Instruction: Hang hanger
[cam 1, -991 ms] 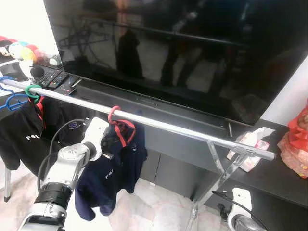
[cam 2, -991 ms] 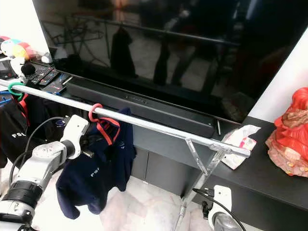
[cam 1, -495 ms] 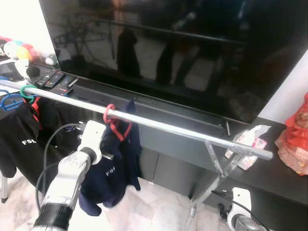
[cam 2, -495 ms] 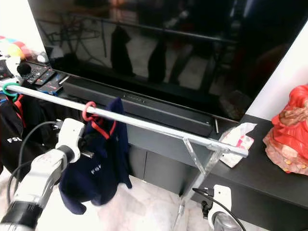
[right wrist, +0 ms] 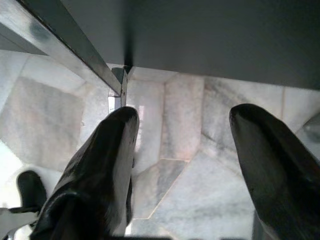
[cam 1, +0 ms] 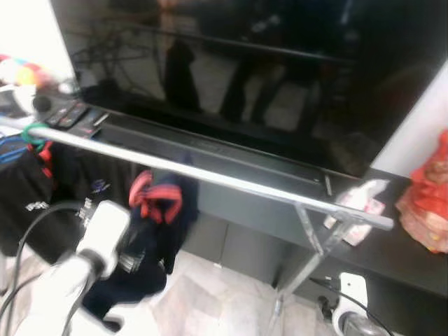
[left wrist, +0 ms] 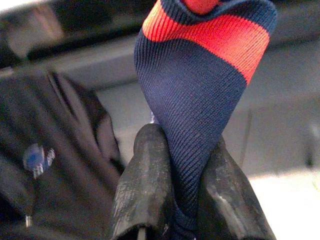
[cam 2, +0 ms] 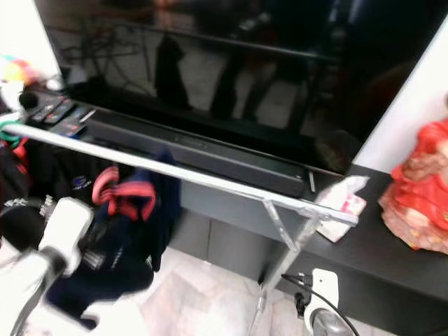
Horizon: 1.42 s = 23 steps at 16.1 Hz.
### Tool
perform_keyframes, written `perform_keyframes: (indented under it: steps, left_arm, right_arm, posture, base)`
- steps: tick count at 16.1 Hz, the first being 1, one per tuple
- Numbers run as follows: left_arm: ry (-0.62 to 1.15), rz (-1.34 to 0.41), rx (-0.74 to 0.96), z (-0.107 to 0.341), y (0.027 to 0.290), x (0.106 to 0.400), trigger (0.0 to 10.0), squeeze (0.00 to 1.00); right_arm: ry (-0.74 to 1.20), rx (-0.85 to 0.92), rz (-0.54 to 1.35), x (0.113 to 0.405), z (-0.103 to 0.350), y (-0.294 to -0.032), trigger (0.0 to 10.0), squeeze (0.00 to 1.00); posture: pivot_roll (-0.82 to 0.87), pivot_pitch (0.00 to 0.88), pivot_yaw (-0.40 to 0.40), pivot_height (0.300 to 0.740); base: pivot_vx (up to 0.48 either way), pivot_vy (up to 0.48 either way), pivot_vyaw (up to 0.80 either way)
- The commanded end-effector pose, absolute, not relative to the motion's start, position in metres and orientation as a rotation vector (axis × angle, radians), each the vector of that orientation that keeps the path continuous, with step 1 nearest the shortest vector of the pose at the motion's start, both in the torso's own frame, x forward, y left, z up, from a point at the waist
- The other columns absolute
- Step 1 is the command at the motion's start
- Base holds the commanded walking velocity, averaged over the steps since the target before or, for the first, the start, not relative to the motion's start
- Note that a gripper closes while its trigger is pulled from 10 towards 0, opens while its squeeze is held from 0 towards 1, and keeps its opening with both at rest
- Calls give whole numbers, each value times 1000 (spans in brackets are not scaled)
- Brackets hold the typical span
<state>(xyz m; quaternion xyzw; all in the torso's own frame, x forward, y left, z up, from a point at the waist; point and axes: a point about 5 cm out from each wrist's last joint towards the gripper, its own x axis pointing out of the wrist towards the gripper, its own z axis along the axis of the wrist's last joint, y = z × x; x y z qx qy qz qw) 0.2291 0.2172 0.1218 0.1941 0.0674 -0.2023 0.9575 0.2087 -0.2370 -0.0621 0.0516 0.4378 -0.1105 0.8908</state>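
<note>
At the far left of the head view, a green hanger hook [cam 1: 33, 133] sits on the silver rail [cam 1: 231, 180], with a black shirt [cam 1: 31, 203] drooping beneath it. Lower left, my left gripper [left wrist: 185, 200] is pinched on the ribbed navy-and-red collar [left wrist: 200, 90] of the navy shirt [cam 1: 150, 238]; the wrist view shows the knit squeezed between both black fingers [left wrist: 145, 195]. The red hanger [cam 1: 143, 189] and its shirt sit just below the rail, left of centre, blurred, but the hook is off the bar. I judge the load light but floppy: the cloth is soft and will slide and swing, while the hanger inside is stiff, so the hook's neck is the surer hold. The rail looks smooth, round and slippery. Lower right, my right gripper [right wrist: 182, 150] hangs with fingers spread over pale marble floor [right wrist: 200, 200].
</note>
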Motion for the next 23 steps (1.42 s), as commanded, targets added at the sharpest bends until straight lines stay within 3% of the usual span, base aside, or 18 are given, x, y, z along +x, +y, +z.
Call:
perform_keyframes:
  steps: [1, 3, 4, 8, 10, 14, 23]
  left_arm:
    - [163, -489, 382, 128, 215, 214, 0, 0]
    - [257, -422, 372, 116, 233, 198, 1647, 0]
    - [270, -315, 371, 106, 244, 198, 10000, 0]
    - [279, 170, 194, 69, 289, 199, 10000, 0]
    - [275, 308, 158, 60, 296, 201, 10000, 0]
    - [158, 237, 99, 71, 279, 217, 10000, 0]
    - [121, 191, 84, 75, 270, 226, 10000, 0]
  right_arm:
    - [916, 95, -234, 207, -62, -242, 10000, 0]
    - [915, 99, -238, 207, -62, -242, 10000, 0]
    - [911, 110, -251, 207, -62, -242, 10000, 0]
    - [910, 118, -265, 207, -62, -240, 10000, 0]
    - [913, 120, -270, 206, -63, -240, 10000, 0]
    - [914, 120, -276, 205, -63, -240, 10000, 0]
    - [917, 125, -281, 203, -65, -240, 10000, 0]
  posture:
    - [88, 0, -123, 716]
    - [111, 0, -133, 716]
    - [109, 0, -129, 716]
    - [90, 0, -116, 716]
    - [76, 0, -109, 716]
    - [73, 0, -107, 716]
    - [60, 0, -96, 716]
  base:
    - [0, 0, 0]
    - [0, 0, 0]
    - [0, 0, 0]
    - [0, 0, 0]
    - [0, 0, 0]
    - [-64, 0, 0]
    - [-272, 0, 0]
